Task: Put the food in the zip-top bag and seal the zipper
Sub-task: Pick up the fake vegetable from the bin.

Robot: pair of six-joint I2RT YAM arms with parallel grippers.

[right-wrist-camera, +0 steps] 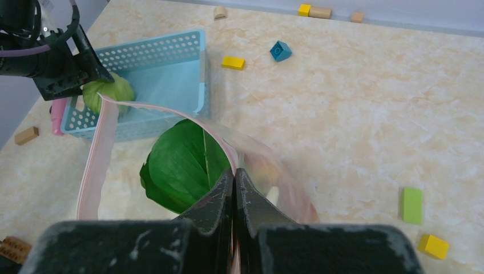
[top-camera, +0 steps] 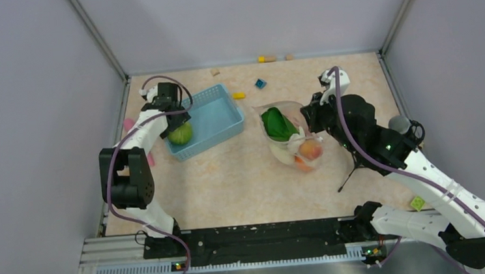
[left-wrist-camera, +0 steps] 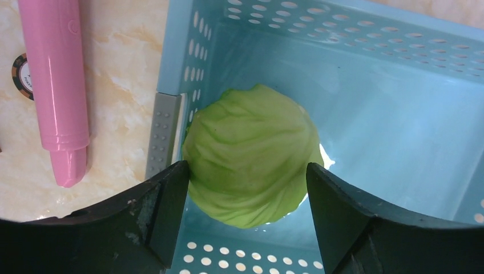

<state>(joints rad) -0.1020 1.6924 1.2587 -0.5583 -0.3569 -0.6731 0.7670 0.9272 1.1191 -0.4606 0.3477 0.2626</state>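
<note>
A pale green cabbage lies in the near-left corner of the light blue basket, also seen from above. My left gripper is open and straddles it; the left finger is at its side and the right finger is slightly apart. My right gripper is shut on the pale pink zipper at the mouth of the clear zip-top bag. The bag holds a dark green leafy vegetable and orange and red round fruits.
A pink stick toy lies on the table just left of the basket. A blue block and a yellow block lie behind the bag. A green block and a yellow block lie right. Grey walls enclose the table.
</note>
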